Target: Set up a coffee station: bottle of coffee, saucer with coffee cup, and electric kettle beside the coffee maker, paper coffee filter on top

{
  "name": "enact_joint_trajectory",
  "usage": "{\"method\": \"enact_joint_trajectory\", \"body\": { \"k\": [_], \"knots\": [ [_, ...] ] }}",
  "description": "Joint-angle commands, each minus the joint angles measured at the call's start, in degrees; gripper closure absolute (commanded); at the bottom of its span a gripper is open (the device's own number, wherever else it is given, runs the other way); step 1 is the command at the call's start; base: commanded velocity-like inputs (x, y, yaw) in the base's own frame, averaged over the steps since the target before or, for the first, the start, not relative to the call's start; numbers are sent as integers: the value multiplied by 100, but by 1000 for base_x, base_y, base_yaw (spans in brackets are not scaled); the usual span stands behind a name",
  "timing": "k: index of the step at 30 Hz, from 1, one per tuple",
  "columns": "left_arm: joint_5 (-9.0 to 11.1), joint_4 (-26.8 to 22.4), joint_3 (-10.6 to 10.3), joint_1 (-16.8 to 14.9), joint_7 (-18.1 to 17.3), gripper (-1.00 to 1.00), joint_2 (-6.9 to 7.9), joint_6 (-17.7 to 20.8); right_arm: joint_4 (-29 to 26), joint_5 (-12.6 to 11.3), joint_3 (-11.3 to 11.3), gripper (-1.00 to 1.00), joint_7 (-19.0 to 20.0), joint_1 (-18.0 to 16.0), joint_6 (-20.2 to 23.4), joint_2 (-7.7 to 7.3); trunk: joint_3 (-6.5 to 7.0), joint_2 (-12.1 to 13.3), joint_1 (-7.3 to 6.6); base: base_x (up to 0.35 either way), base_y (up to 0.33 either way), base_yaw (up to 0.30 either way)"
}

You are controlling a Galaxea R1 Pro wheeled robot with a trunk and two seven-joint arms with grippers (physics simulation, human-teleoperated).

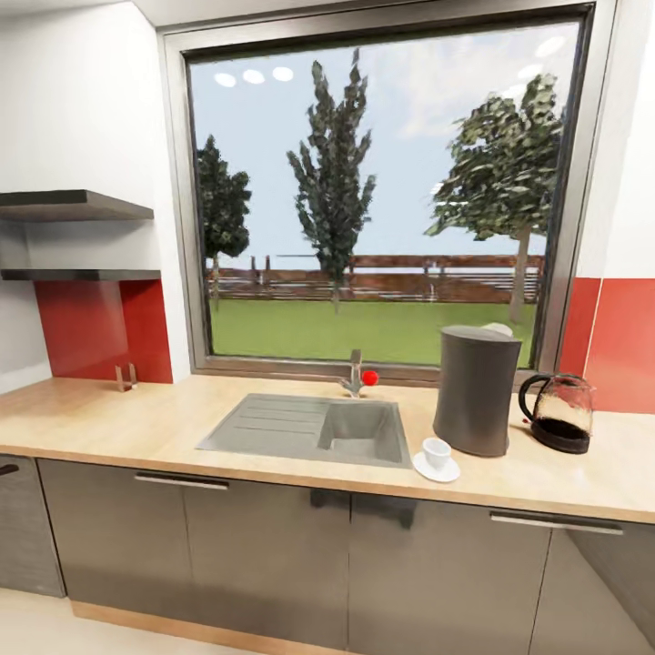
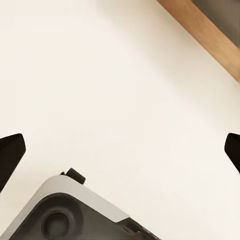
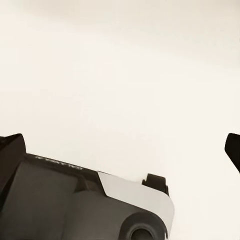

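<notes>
While the long light beige wood-look counter [image 1: 118, 428] is faced head-on, most of the station can be seen already gathered at its right end: the tall dark grey rounded coffee maker [image 1: 475, 389] stands just right of the inset grey sink [image 1: 314, 428], the small plain white saucer [image 1: 436, 468] lies just in front of its base with the small white coffee cup [image 1: 437, 451] seated on it, and the rounded clear glass kettle with black loop handle [image 1: 559, 411] is parked just beside the machine on its right. A pale sliver is glimpsed on the machine's top, though whether it is the paper filter cannot be told. No yellow-lidded jar is seen on the counter, so fetching it is judged the step in hand, and the dark wall shelves [image 1: 73, 207] at upper left are the likely place. In both wrist views the left gripper [image 2: 120, 152] and right gripper [image 3: 120, 150] are seen over pale floor, jaws spread wide and empty. A clean approach is advised: the base squared to the shelf, one arm raised with jaws kept wide, and the jar taken around its body below the lid.
</notes>
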Motion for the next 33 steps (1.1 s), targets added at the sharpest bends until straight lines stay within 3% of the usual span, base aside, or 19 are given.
{"method": "enact_joint_trajectory", "body": {
  "k": [1, 13, 27, 33],
  "knots": [
    [62, -6, -28, 2, -27, -100, 1, -11, 18, 44, 17, -100, -1, -9, -46, -1, -7, -6, 5, 320, 136, 0],
    [58, -6, -29, 2, -27, -100, 1, -12, 16, 40, 17, -100, -42, -8, -45, -3, -7, -6, 5, 313, 170, -22],
    [58, -6, -29, 3, -27, -100, 9, -4, 15, -61, 8, -100, -61, -10, -45, -13, -3, -6, 5, 187, 288, -265],
    [58, -6, -29, 3, -34, -100, 10, -3, 15, -62, 9, -100, -62, -9, -48, -11, 4, -6, 5, 101, 323, -105]
  ]
}}
